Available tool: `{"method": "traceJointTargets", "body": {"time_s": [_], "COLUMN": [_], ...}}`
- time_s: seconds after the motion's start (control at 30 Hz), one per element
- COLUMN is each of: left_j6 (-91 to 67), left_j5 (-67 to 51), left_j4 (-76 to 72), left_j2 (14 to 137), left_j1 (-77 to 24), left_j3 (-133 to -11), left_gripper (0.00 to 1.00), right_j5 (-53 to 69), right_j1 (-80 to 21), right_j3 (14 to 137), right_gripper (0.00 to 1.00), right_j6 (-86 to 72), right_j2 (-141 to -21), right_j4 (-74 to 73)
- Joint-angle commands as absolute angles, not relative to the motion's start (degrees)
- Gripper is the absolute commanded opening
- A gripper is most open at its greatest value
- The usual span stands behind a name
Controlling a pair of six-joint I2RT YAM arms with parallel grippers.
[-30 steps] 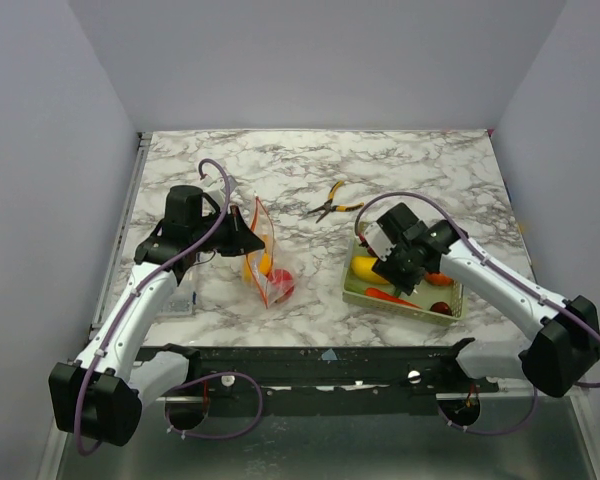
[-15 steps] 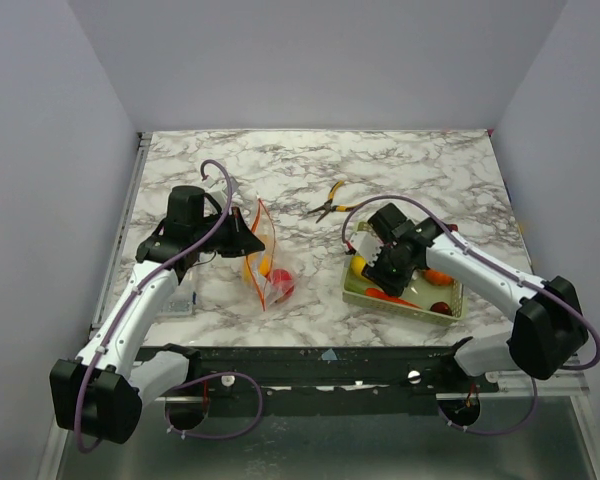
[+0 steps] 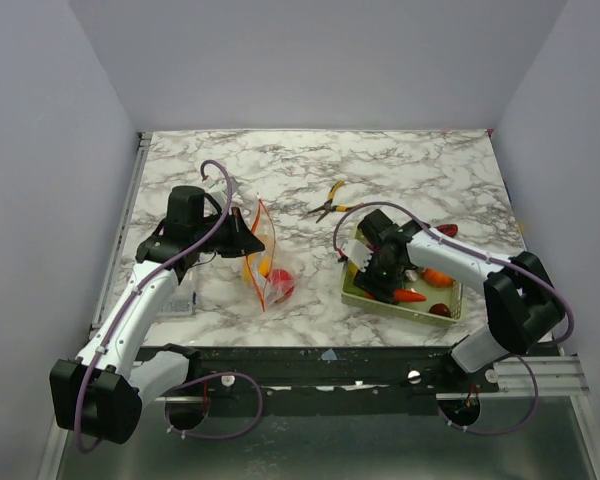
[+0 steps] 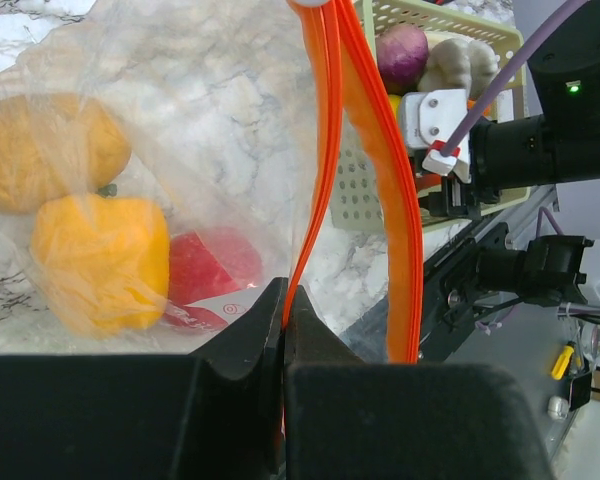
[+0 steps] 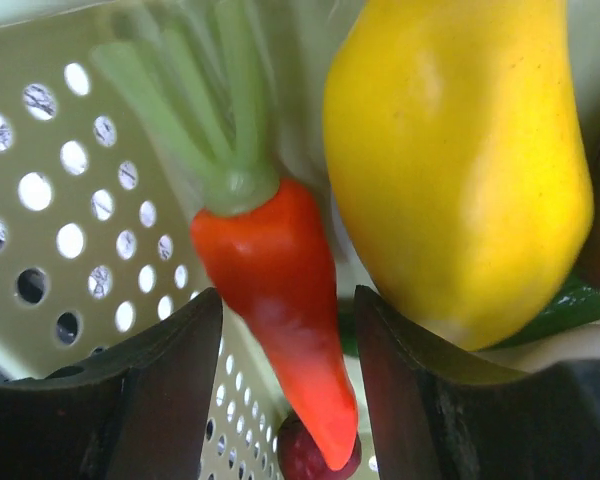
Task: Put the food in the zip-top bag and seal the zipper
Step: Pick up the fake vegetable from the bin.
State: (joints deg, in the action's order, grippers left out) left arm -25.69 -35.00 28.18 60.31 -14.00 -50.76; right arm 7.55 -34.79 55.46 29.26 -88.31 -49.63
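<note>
The clear zip-top bag [image 3: 264, 268] stands left of centre, mouth held up. My left gripper [image 4: 283, 308] is shut on one orange zipper [image 4: 323, 150] strip; the other strip hangs free to its right. Inside the bag lie an orange [image 4: 42, 150], a yellow pepper [image 4: 100, 260] and a red apple [image 4: 216, 270]. My right gripper [image 5: 288, 330] is down in the green basket [image 3: 408, 310], open, jaws either side of a toy carrot [image 5: 270, 280] with a gap on both sides. A yellow mango [image 5: 460, 170] lies right beside it. A dark red piece [image 5: 305, 458] sits under the carrot tip.
Yellow-handled pliers [image 3: 332, 205] lie behind the basket. More food, an orange piece [image 3: 436, 277] and a dark red one [image 3: 441, 309], sits in the basket's right part. A small clear object [image 3: 180, 301] lies under the left arm. The table's left wall runs close by.
The right gripper has shifted left and lower into the basket's left end, and its jaws now stand around the carrot. The left arm and bag have stayed still.
</note>
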Motion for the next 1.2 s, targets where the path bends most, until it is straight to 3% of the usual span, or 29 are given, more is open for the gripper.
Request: {"method": "traceJointTargets", "body": {"time_s": [0.0, 0.1, 0.27, 0.53, 0.7, 0.73, 0.87, 1.03, 1.17], "left_j6": [-24.88, -24.94, -24.96, -24.79, -24.52, -24.52, -24.26, -23.99, -24.06], "left_j5": [-35.47, -35.99, -35.69, -35.37, -34.96, -35.0, -33.01, -32.62, -31.89], "left_j4": [28.07, 28.21, 27.88, 28.28, 28.91, 28.72, 28.97, 29.23, 29.07], "left_j2": [59.66, 60.09, 59.88, 60.51, 61.18, 61.11, 60.67, 60.13, 59.59], "left_j1": [-14.15, -14.15, -14.15, -14.15, -14.07, -14.06, -14.04, -13.98, -13.89], "left_j3": [-50.84, -50.96, -50.74, -51.22, -51.82, -51.87, -51.83, -51.92, -51.72], "left_gripper": [0.0, 0.0, 0.0, 0.0, 0.0, 0.0, 0.0, 0.0, 0.0], "right_j5": [6.78, 6.37, 6.33, 3.61, 2.82, 3.25, 11.51, 32.37, 22.5], "right_j1": [-35.16, -35.15, -35.13, -35.17, -35.19, -35.13, -35.2, -37.23, -51.89], "right_j3": [53.08, 52.68, 54.12, 52.43, 54.26, 54.88, 57.1, 58.72, 55.86], "right_gripper": [0.59, 0.57, 0.37, 0.24, 0.06, 0.01, 0.0, 0.0, 0.0], "right_j6": [30.06, 30.49, 29.08, 23.44, 21.49, 20.52, 11.46, -15.31, -25.92], "right_j2": [-89.48, -89.08, -84.23, -69.37, -61.83, -60.68, -58.2, -61.94, -62.9], "right_j4": [-44.14, -43.34, -44.81, -47.04, -45.68, -43.99, -33.19, -13.45, 9.8]}}
